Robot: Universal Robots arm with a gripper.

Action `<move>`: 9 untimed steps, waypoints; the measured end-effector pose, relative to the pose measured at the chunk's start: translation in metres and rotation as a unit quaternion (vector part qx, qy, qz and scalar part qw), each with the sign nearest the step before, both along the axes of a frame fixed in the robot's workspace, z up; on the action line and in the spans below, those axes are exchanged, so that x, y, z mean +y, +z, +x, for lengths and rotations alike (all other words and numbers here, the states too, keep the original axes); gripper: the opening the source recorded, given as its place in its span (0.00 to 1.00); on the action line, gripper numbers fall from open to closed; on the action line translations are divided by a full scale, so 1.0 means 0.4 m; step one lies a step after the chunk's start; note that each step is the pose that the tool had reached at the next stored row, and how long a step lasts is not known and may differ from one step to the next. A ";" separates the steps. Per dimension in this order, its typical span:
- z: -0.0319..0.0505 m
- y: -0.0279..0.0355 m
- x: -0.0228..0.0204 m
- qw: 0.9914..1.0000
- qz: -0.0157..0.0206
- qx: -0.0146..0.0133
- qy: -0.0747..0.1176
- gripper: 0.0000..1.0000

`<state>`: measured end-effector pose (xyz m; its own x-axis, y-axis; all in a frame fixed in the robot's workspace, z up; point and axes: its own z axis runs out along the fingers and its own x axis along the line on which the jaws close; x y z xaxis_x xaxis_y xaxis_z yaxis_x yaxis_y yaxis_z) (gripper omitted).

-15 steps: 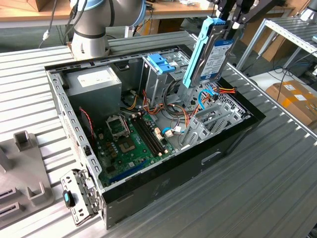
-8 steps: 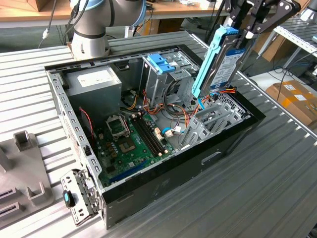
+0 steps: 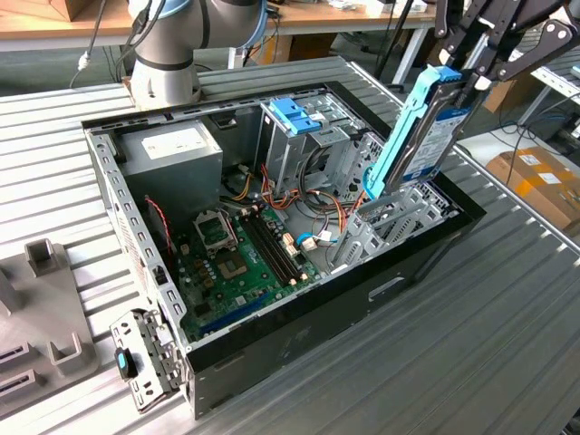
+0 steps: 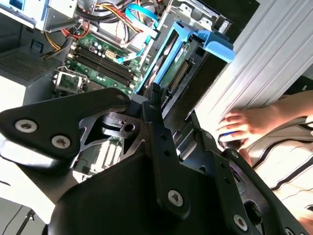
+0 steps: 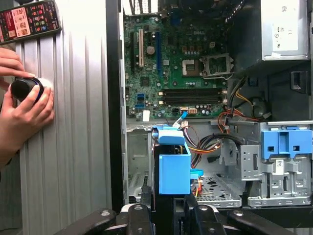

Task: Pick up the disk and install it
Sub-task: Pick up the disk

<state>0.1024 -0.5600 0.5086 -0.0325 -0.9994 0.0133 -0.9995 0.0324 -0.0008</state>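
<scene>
The disk (image 3: pixel 424 136) stands on edge, tilted, with its light-blue side rail facing the exterior view's left. My gripper (image 3: pixel 464 77) is shut on its upper end, high at the exterior view's right. The disk's lower end hangs just above the metal drive cage (image 3: pixel 390 222) at the right corner of the open computer case (image 3: pixel 308 317). In the first wrist view the disk's blue rail end (image 5: pixel 174 169) sits between my black fingers (image 5: pixel 139 215), over the cage. The second wrist view looks along the disk (image 4: pixel 178 56) down into the case.
Inside the case lie a green motherboard (image 3: pixel 240 258), a grey power-supply box (image 3: pixel 172 149), a blue latch piece (image 3: pixel 296 113) on another cage, and loose cables. A person's hand (image 5: pixel 22 110) rests on the ribbed table beside the case, near a phone (image 5: pixel 29 19). The arm's base (image 3: pixel 168 54) stands behind.
</scene>
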 end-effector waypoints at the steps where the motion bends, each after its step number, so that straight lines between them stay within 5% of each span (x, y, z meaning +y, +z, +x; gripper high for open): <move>1: 0.000 -0.002 0.000 1.000 0.000 0.000 0.000 0.35; 9: 0.008 -0.042 0.000 1.000 0.000 0.000 0.000 0.35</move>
